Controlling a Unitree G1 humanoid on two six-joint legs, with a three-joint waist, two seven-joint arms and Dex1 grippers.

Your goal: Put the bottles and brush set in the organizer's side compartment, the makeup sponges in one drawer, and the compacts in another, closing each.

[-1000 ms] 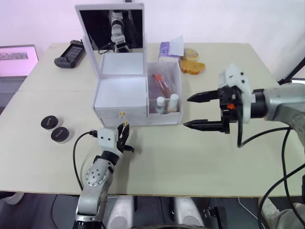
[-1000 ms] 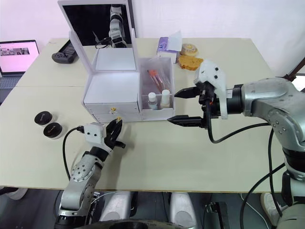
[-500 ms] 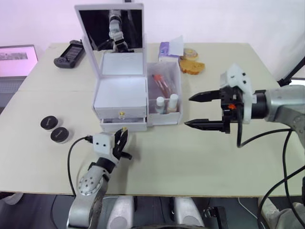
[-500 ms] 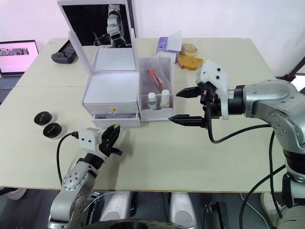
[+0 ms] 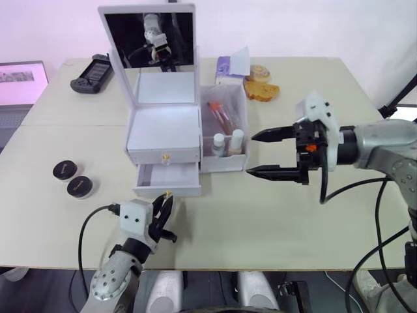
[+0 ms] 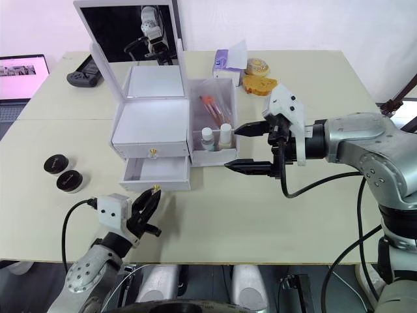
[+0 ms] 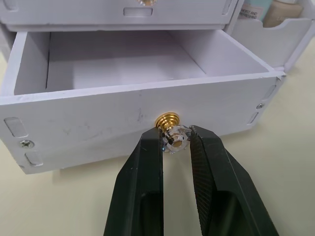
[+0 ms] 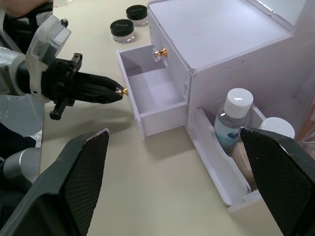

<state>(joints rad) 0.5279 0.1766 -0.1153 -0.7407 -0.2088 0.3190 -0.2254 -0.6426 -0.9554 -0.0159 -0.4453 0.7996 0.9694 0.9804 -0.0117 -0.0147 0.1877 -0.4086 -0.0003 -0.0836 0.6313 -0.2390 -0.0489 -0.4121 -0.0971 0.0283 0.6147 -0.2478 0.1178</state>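
Observation:
The white organizer stands mid-table with its mirror lid up. My left gripper is shut on the gold knob of the lower drawer, which is pulled out and empty. The upper drawer is shut. Two white-capped bottles and the brush set stand in the side compartment. Two black round compacts lie at the table's left. Tan and orange makeup sponges lie at the back. My right gripper hovers open just right of the side compartment, holding nothing.
A purple tissue packet lies behind the organizer beside the sponges. A black game controller and a laptop sit at the back left. Bare tabletop stretches along the front and right.
My left gripper has drawn back toward the table's front edge with the knob in it, sliding the lower drawer open. The right gripper has stayed open and shifted slightly left.

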